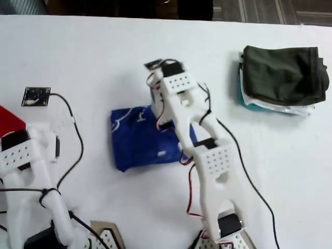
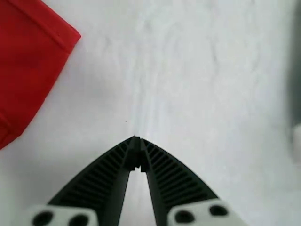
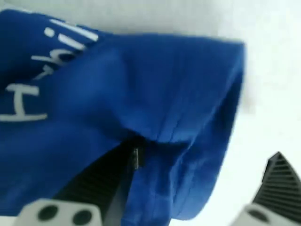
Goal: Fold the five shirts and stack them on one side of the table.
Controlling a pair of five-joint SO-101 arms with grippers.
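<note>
We judge the folded blue fabric shirt [image 1: 135,140] limp and light: pinch all layers. Right fingers [image 3: 94,183] spread astride its edge; left fingers [image 2: 103,183] pressed together.

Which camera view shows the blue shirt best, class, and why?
The high view: the blue shirt lies folded there in near-full outline, the right arm crossing one side. The right wrist view gives one edge close up, between the open fingers of the right gripper. The left wrist view faces the red shirt.
</note>
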